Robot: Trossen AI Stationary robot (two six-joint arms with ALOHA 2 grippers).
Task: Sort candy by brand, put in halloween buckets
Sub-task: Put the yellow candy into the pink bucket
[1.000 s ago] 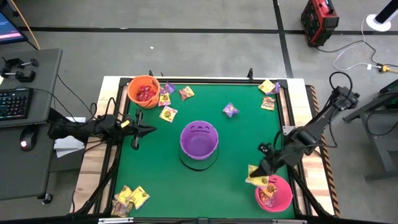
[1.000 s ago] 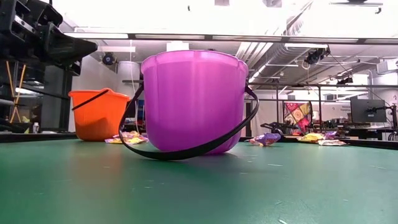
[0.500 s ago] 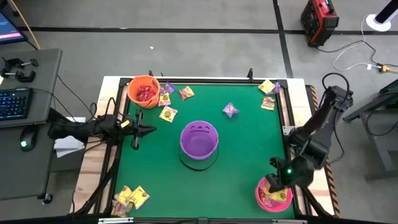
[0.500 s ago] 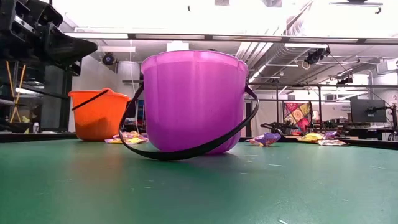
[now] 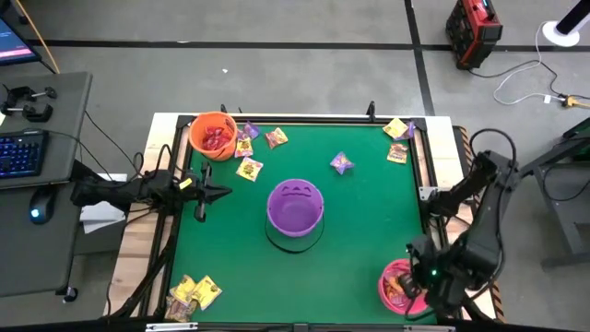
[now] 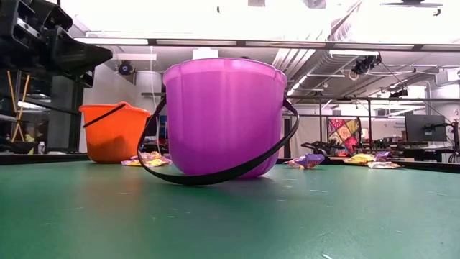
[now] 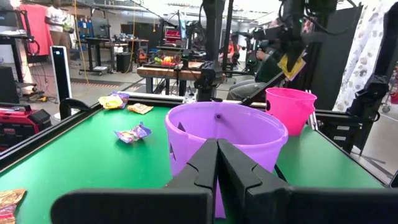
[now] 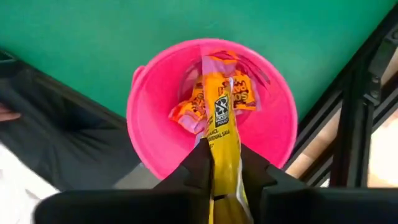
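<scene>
Scene from above, with the far edge of the green-topped surface (image 5: 359, 231) taken as twelve o'clock. The right tool (image 8: 222, 163) hangs directly over the small round pink plastic pail (image 8: 152, 93) at about five o'clock, its fingers (image 8: 199, 163) clamped on a flat crinkly yellow wrapped packet (image 8: 222, 127) that points down into the pail's mouth. Several yellow and orange-red packets (image 8: 189, 112) already lie inside that pail.

The left tool (image 7: 216, 163) waits near the nine o'clock edge, its two dark fingers pressed together and holding nothing, aimed toward the small round purple plastic pail (image 5: 295, 207) at the centre. That pail stands upright with its black handle dropped onto the surface.

The small round orange plastic pail (image 5: 213, 135) stands at about eleven o'clock, with red packets inside. A loose group of yellow, purple and orange-red packets (image 5: 249, 148) lies just beside it. One purple packet (image 5: 342, 163) lies alone near twelve o'clock. Three further packets (image 5: 397, 138) rest at about one to two o'clock, and a small cluster (image 5: 194, 293) lies at about seven o'clock.
</scene>
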